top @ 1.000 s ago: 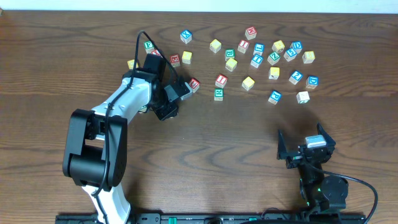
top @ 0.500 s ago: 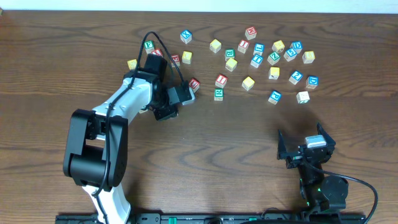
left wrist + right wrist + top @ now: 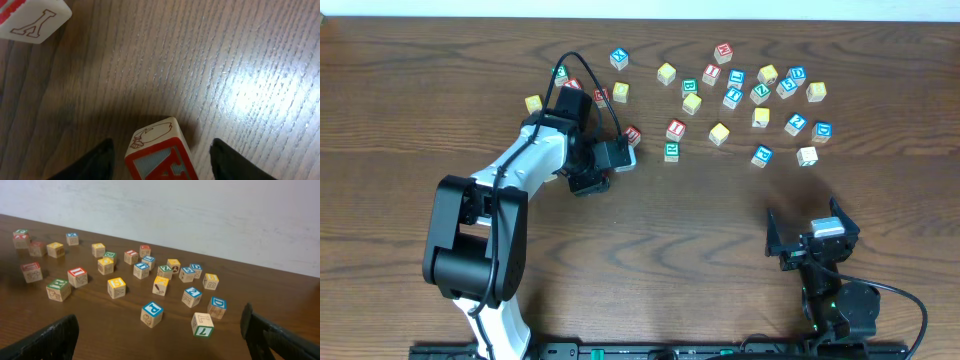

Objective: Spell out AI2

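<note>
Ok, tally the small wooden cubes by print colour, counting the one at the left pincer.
Red-printed wooden cubes: 7, one at the left pincer
Blue-printed wooden cubes: 8
Yellow-printed wooden cubes: 8
Green-printed wooden cubes: 5, one plain-topped
Total: 29, counting one of unclear colour partly hidden under the left arm

My left arm is stretched forward, left gripper [image 3: 604,168] jaws parted; right gripper [image 3: 810,238] sits tucked back, spread wide.

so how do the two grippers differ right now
The left gripper is stretched out beside the scattered blocks; the right gripper sits back near its base, away from them. The left gripper has a red-printed cube between its fingers, with gaps on both sides; the right gripper has nothing between its fingers. Both are open, and neither grips anything.
</note>
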Tool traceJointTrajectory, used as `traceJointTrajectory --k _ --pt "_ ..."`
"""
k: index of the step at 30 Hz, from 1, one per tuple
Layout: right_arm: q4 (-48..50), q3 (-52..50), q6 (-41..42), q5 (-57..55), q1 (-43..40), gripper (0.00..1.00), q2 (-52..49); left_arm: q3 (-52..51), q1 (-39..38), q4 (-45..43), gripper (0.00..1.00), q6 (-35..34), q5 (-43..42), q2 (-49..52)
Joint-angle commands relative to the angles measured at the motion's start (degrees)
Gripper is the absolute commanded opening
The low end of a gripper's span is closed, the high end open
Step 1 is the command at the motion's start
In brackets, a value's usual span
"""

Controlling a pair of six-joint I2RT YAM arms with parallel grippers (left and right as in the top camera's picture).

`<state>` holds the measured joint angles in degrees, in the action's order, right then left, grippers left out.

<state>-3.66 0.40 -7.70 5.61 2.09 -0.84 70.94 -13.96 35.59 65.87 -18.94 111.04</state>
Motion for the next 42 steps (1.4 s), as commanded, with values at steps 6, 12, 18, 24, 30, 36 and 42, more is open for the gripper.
traceJointTrajectory --k 6,12,18,24,30,36,42 --pt "-0.2 -0.1 1.0 -0.1 -0.4 0.99 0.3 0.3 -0.2 0.1 0.61 0.5 0.1 0.8" --pt "-0.2 -0.1 1.0 -0.1 -0.4 0.99 0.3 0.3 -0.2 0.1 0.61 0.0 0.1 0.8" --pt "-0.2 -0.1 1.0 -0.1 -0.4 0.99 0.3 0.3 -0.2 -0.6 0.96 0.0 0.1 0.8" --pt "-0.2 -0.1 1.0 -0.1 -0.4 0.99 0.3 0.3 -0.2 -2.1 0.97 0.0 0.1 0.8" --pt "-0.2 -0.1 1.0 -0.1 -0.4 0.99 0.3 0.8 -0.2 -2.3 0.97 -0.2 0.1 0.1" --pt "-0.2 -0.1 1.0 -0.1 -0.4 0.99 0.3 2.2 -0.2 -2.3 0.97 -4.7 0.2 -3.8" --pt "-0.2 -0.1 1.0 -0.1 -0.4 0.99 0.3 3.6 -0.2 -3.2 0.97 -13.4 0.3 -12.3"
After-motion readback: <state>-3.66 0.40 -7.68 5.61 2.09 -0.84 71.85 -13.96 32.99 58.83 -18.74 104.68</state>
